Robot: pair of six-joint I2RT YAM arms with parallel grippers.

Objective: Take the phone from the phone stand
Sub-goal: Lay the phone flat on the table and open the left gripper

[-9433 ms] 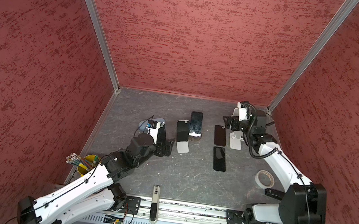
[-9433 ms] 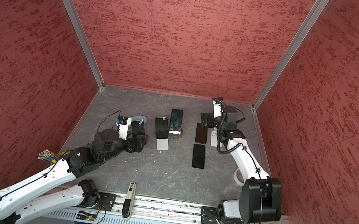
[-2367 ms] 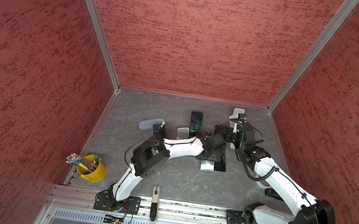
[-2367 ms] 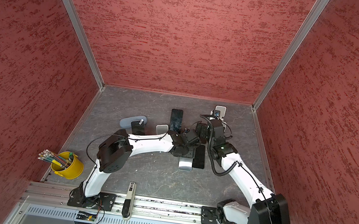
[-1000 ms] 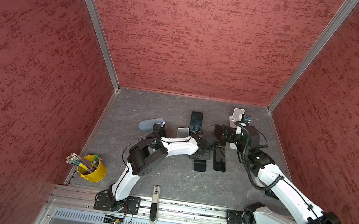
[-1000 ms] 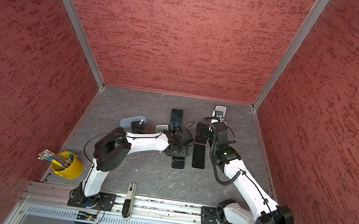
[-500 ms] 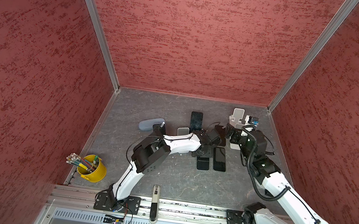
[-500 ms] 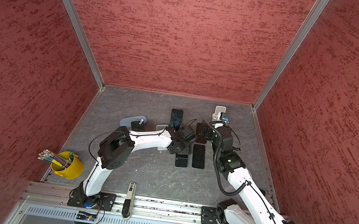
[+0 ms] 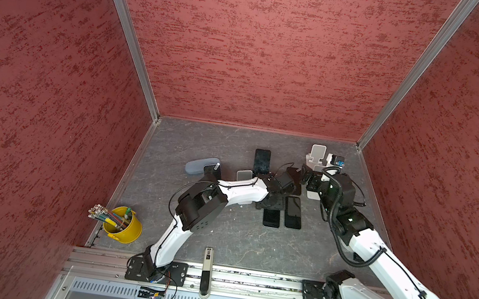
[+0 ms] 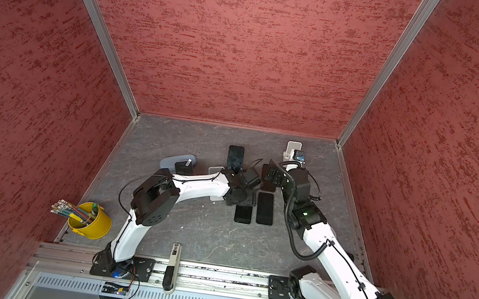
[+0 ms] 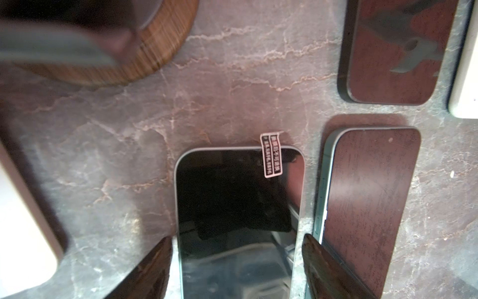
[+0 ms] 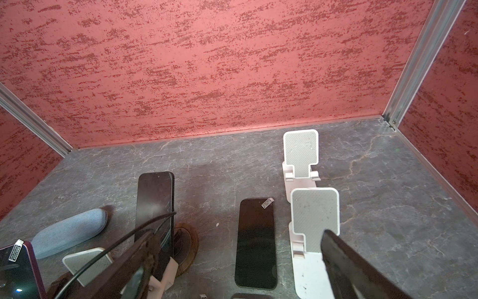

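- The phone (image 11: 239, 207) is laid flat on the surface (image 11: 232, 90), off the stand (image 9: 244, 176). In a top view it is seen at about 5 o'clock of that stand.
- The left tool (image 11: 236, 237) is held low over the phone. Its fingers (image 11: 155, 269) are set astride the phone's long edges, slightly apart, with thin gaps seen on both sides, so nothing is clamped.
- A small label (image 11: 271, 155) is stuck at one corner of the phone.
- A second phone (image 11: 362, 207) is laid flat and parallel just beside it, at 3 o'clock in a top view.
- A third phone (image 12: 256, 243) is laid flat at 12 o'clock of the second, just beside a white stand (image 12: 314, 220).
- The right tool (image 12: 239, 234) is held near the third phone with its jaws spread wide, and nothing is gripped.
- A rear white stand (image 12: 300, 155) is placed at 12 o'clock of the white stand.
- An upright phone (image 9: 262, 162) is propped on a wooden base (image 11: 155, 51), between 1 and 2 o'clock of the stand.
- A case (image 9: 201, 165) is laid at 9 o'clock of the stand.
- A cup (image 9: 123, 226) of pens is set well apart, at 8 o'clock.
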